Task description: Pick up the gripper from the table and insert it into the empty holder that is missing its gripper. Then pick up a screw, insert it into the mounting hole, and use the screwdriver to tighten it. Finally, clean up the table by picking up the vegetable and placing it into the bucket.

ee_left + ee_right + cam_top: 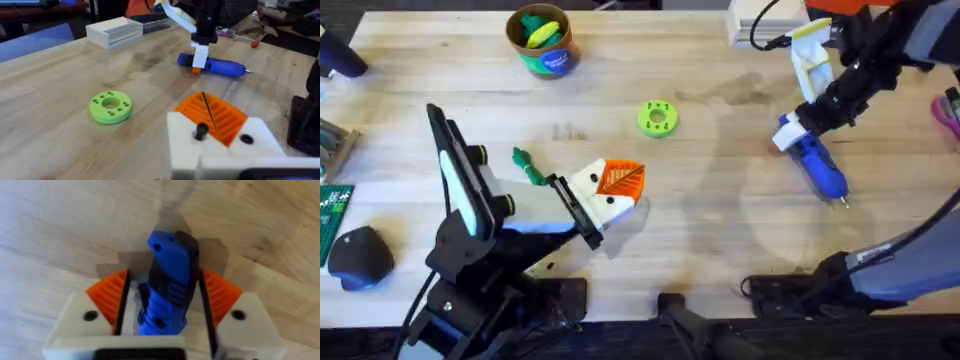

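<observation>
My left gripper [628,182] is held well above the table's middle, shut, its white finger blocks both carrying orange ribbed pads [220,117]. A small black screw [201,131] stands out of the hole in one white block. The dark-green vegetable [528,168] lies on the table just behind the left arm's wrist. The blue screwdriver [820,165] lies flat at the right, bit toward the front edge. My right gripper [798,128] straddles its rear end [167,290], open, with a gap showing on one side. The tan bucket [543,45] stands at the back, holding yellow and green toys.
A bright green holed disc [657,117] lies between the bucket and the left gripper. A white box [760,20] sits at the back right. A circuit board [332,210] and a dark rounded object [360,255] are at the left edge.
</observation>
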### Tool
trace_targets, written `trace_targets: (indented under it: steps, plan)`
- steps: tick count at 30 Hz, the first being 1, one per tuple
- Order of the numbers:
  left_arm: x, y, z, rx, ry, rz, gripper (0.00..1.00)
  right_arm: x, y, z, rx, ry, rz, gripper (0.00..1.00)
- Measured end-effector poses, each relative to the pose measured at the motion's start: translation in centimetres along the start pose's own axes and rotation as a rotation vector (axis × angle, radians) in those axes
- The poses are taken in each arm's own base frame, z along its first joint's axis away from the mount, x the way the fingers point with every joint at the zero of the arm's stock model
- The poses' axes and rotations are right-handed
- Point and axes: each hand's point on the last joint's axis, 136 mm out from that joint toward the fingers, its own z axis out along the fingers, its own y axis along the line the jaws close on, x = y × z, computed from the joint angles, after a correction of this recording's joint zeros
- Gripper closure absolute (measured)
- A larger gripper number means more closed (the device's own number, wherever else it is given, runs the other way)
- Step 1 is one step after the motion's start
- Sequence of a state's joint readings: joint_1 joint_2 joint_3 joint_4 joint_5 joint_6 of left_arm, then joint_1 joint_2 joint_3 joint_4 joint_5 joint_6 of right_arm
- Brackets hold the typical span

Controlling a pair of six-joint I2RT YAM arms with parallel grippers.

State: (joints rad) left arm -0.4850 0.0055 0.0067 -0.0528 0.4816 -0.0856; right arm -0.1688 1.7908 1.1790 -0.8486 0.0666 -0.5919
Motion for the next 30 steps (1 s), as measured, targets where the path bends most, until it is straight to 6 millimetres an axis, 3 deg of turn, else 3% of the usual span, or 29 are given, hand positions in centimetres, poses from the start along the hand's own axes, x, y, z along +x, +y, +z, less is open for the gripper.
trace_targets:
  steps: [10,17,20,25,30]
  plan:
    - [0.0,0.0,0.0,0.000,0.000,0.000,0.996,0.3,0.1,0.2,-0.001,0.012,-0.006,0.972]
    - [0.0,0.0,0.0,0.000,0.000,0.000,0.996,0.1,0.0,-0.1,0.002,0.005,-0.007,0.984]
    - [0.0,0.0,0.0,0.000,0.000,0.000,0.996,-1.0,-0.8,-1.1,0.023,-0.027,-0.006,0.985]
    - [0.0,0.0,0.0,0.000,0.000,0.000,0.996,-4.0,-2.9,-4.6,0.099,-0.140,0.011,0.986]
    - [0.0,0.0,0.0,0.000,0.000,0.000,0.996,-5.0,-3.8,-10.0,0.184,-0.276,0.044,0.989]
